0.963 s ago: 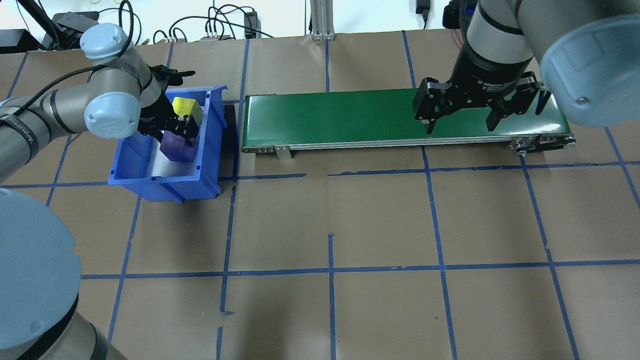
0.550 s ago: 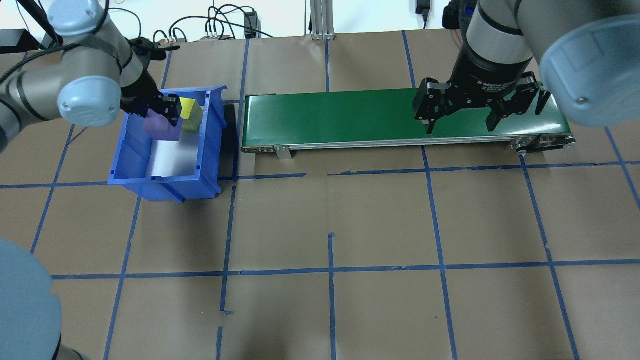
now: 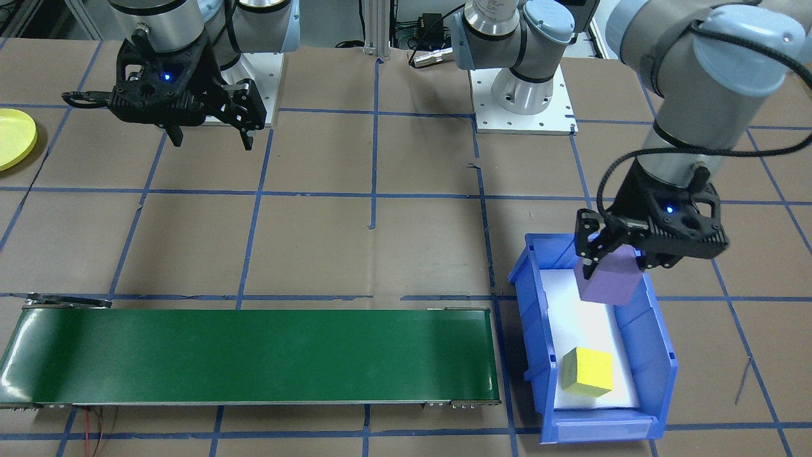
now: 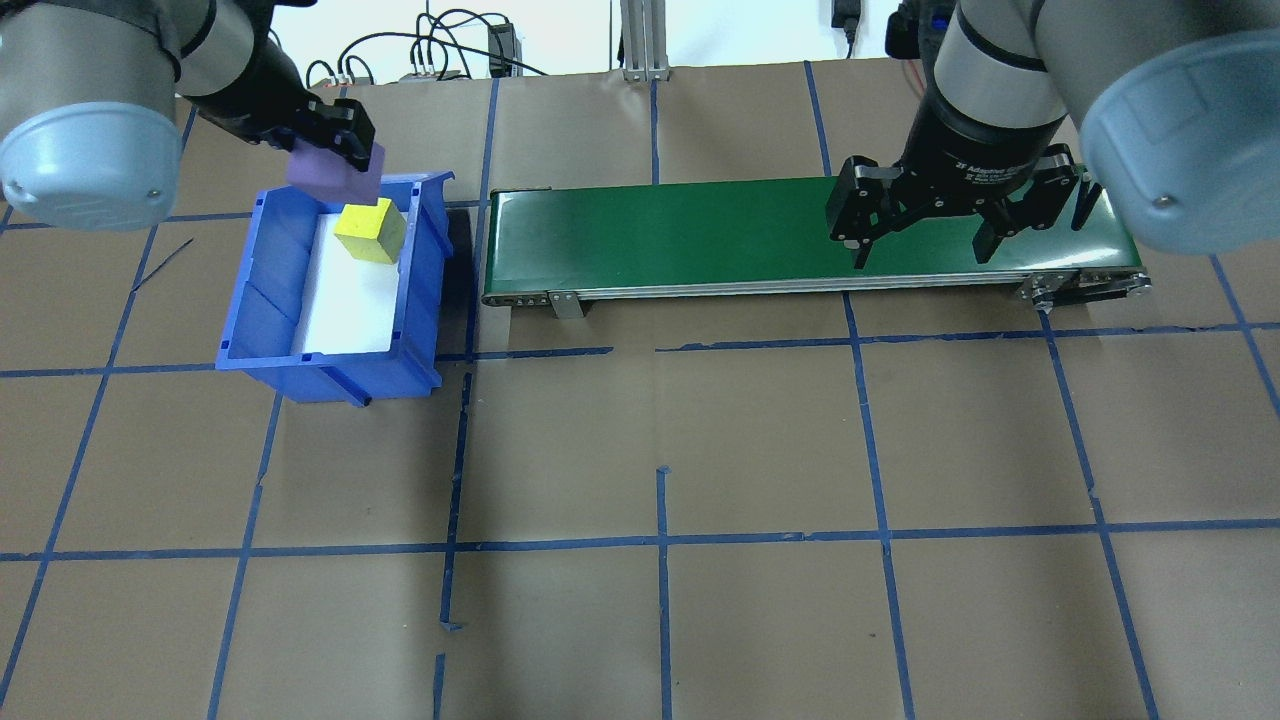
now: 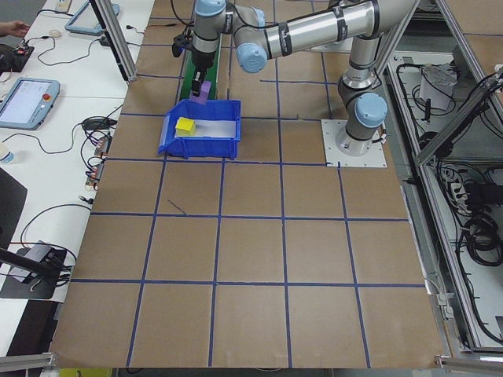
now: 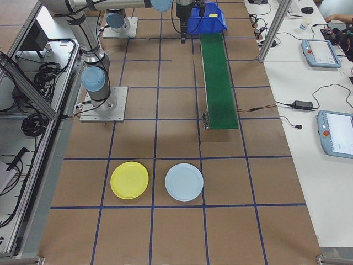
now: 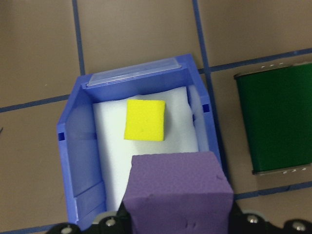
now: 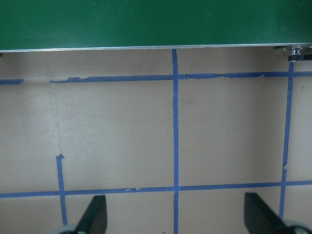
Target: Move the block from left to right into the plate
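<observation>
Lifting the purple block [image 3: 608, 275] clear above the blue bin [image 3: 660, 355], left gripper [image 3: 618, 261] pinching it between both fingers; right gripper [image 3: 209, 134] spread wide, empty, well beyond the bin. Best raised straight, then set square on the green conveyor [image 3: 254, 355] just beside the bin. Counted: two blocks, one yellow block [image 3: 588, 371] inside the bin, yellow plate [image 6: 129, 180], pale plate [image 6: 184, 181]

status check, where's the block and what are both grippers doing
Left gripper shut on purple block, lifted above blue bin. Right gripper open, empty. Yellow plate bare. Nothing in the way.

Yellow plate [image 3: 14, 138] cut by front view's left edge.
</observation>
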{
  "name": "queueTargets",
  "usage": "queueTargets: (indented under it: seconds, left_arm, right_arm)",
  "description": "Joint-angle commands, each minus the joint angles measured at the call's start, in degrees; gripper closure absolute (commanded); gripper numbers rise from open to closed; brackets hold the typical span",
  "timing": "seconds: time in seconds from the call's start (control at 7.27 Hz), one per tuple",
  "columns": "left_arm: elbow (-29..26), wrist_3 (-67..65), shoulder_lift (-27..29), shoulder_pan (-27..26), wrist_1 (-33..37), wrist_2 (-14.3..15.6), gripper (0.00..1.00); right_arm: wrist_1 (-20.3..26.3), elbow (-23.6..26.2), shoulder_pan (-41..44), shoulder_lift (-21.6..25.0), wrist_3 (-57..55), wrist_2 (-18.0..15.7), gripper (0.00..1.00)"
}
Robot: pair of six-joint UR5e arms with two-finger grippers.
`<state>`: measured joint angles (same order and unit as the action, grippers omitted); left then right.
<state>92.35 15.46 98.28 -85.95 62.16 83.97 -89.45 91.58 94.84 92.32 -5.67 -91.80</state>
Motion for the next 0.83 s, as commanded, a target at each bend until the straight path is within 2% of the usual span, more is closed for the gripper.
queueTargets:
  seconds: [0.0,0.14,0.41,0.55,0.69]
  left_arm:
    - [0.2,-4.02,3.29,-7.01,-2.66,-2.32,0.76]
    - [0.46,-5.16,6.97,-10.61,-5.88,-2.23,0.76]
    - [0.55,-5.17,14.27,-11.09,-13.79,-2.4,0.75]
    - [0.55,-5.09,15.61,-11.09,-14.09,-2.32,0.75]
    - [0.64,-4.74,17.01,-11.09,-14.17,-1.79,0.35]
  right_arm:
    - [0.07,0.0,-0.01,-0.04,0.14,-0.05,0.0]
    - [-0.02,0.0,-0.01,-0.04,0.14,0.04,0.0]
    - [-0.02,0.0,-0.1,-0.04,0.05,0.04,0.0]
    - [-0.02,0.0,-0.1,-0.04,-0.04,0.04,0.0]
    - [-0.02,0.0,-0.1,-0.04,-0.04,0.04,0.0]
